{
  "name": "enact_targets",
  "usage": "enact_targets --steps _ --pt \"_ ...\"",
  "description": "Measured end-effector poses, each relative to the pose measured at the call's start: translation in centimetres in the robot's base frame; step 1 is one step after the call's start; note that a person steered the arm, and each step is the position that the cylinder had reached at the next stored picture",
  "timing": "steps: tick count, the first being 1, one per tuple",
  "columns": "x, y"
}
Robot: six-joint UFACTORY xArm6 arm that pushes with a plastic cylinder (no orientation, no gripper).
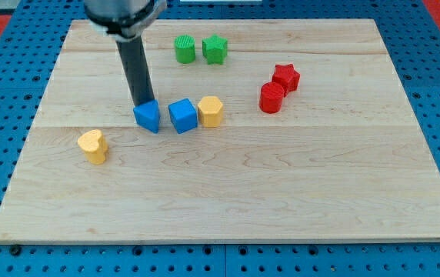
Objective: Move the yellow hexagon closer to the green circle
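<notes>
The arm's dark rod descends from the view's top, nearly upright. My tip point(142, 103) rests low.

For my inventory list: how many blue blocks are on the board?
2. One blue block is under my tip; the other blue block sits just to its right. None seems hidden.

The picture is lit brightly and evenly. Only small, soft shadows are seen under the blocks on the wooden board point(228, 192). No glare is seen on the wood. The blocks look sharp, but the dark rod point(137, 73) is a little blurred at the upper left.
</notes>
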State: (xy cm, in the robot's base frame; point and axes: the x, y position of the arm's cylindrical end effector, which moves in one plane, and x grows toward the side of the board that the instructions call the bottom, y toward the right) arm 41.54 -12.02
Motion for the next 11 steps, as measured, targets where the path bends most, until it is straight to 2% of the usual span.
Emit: enact_targets --steps 1,3,4,5,8,10,11 --pt "2.3 2.1" --pt "5.6 11.5" --pt "6.0 16.6" --pt "4.7 17.7" --pt "-0.5 15.0" --pt "-3.0 5.9" --pt "-3.6 5.6"
